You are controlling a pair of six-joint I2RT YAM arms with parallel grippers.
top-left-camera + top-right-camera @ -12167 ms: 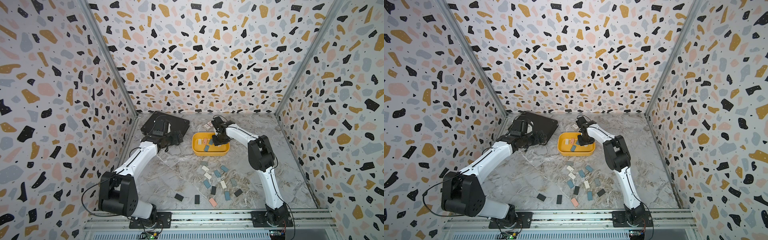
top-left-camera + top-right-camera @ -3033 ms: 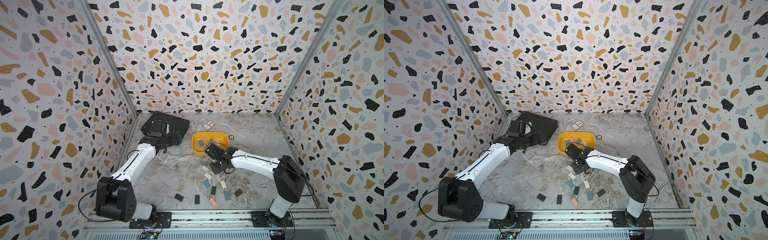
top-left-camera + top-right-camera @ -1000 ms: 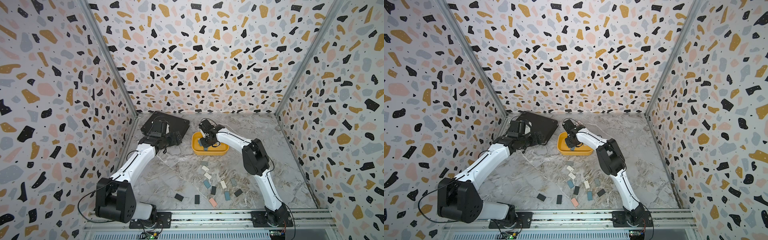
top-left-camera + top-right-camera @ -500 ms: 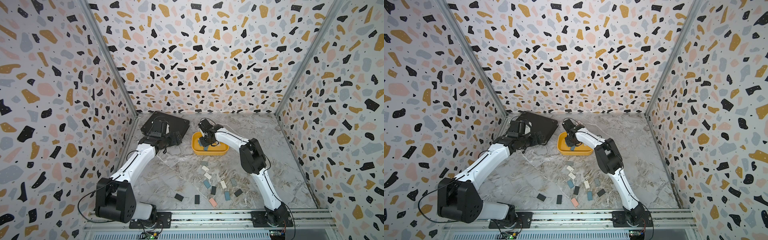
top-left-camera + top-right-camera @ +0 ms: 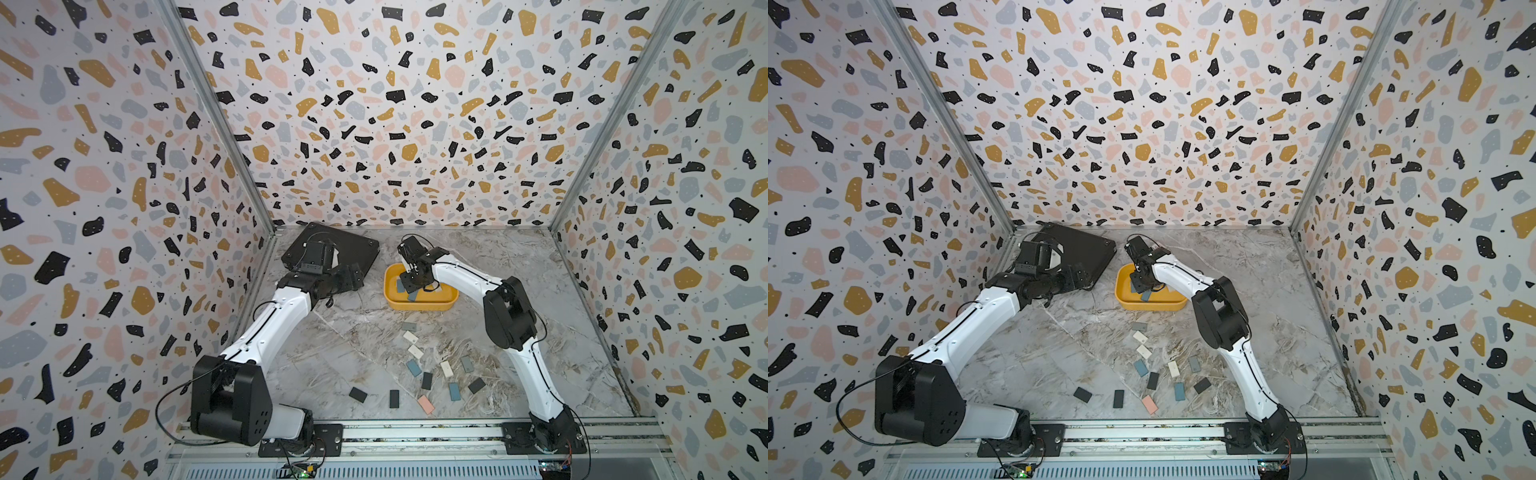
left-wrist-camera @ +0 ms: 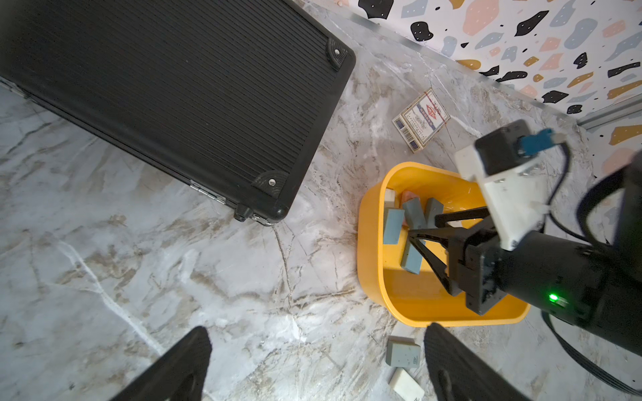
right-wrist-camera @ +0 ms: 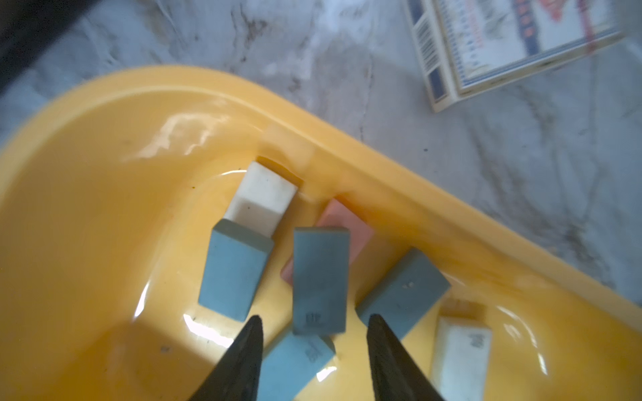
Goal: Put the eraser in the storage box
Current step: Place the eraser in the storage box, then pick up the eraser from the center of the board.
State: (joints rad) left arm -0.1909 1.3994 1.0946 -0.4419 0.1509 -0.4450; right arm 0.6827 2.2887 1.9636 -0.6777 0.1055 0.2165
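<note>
The yellow storage box [image 5: 419, 306] [image 5: 1150, 306] sits mid-table behind the loose erasers. My right gripper [image 5: 409, 282] [image 7: 315, 316] hangs inside it, open. A grey-blue eraser [image 7: 319, 281] lies just beyond its fingertips, on top of other erasers, with a gap to each finger. Several more erasers, blue, white and pink, rest in the box [image 7: 87, 145]. My left gripper [image 5: 353, 276] [image 6: 317, 331] is open over bare table between the black case and the box [image 6: 368, 264], holding nothing.
A flat black case [image 5: 353, 249] [image 6: 173, 97] lies at the back left. A small printed card box [image 6: 421, 119] sits behind the tray. Several loose erasers [image 5: 415, 351] are scattered on the front table. A grey eraser [image 6: 403, 354] and a white one [image 6: 406, 383] lie by my left fingers.
My right gripper's jaws have spread apart inside the yellow box and let go of the grey-blue eraser. The left arm has not moved.
</note>
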